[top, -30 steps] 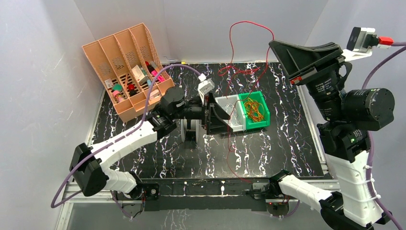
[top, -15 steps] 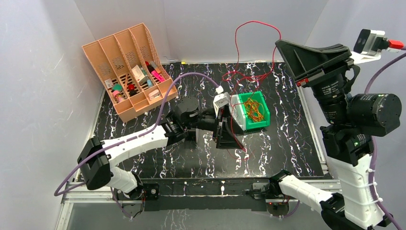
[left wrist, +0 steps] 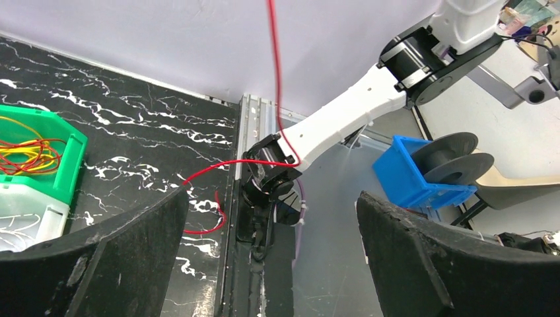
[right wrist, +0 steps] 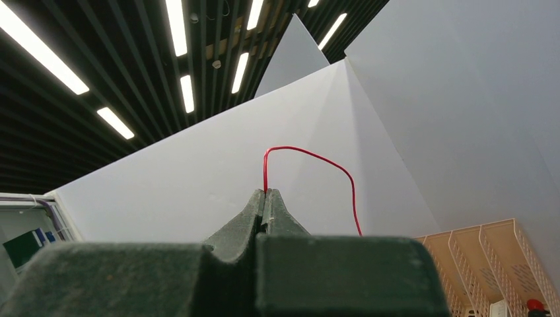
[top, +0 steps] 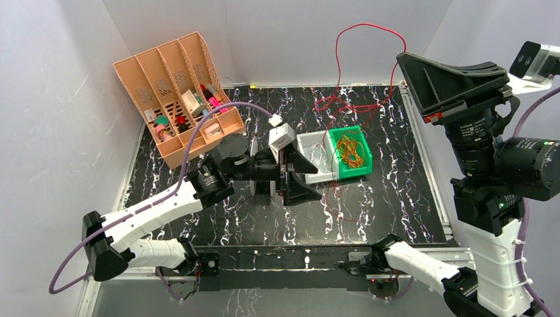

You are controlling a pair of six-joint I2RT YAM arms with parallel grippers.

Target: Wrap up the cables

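The cable is a thin red wire (top: 362,25). It arcs high from my right gripper (top: 401,57), drops to a tangle (top: 343,105) at the back of the table, then trails forward past the bins (top: 338,211). My right gripper (right wrist: 265,193) is raised and shut on the wire partway along. My left gripper (top: 319,183) is well above mid-table with its jaws wide open and holds nothing. In the left wrist view the wire (left wrist: 276,79) hangs and runs across the table beyond the open gripper (left wrist: 272,197).
A green bin (top: 362,165) with yellow wires and a white bin (top: 310,140) sit mid-table beside the left gripper. An orange slotted organizer (top: 142,66) with small items stands back left. White walls close the back and sides. A blue bin with a black spool (left wrist: 422,175) lies off the table.
My right gripper has moved right with the red wire, pulling the arc that way. My left arm swung right toward the bins, then drew back left, jaws still open.
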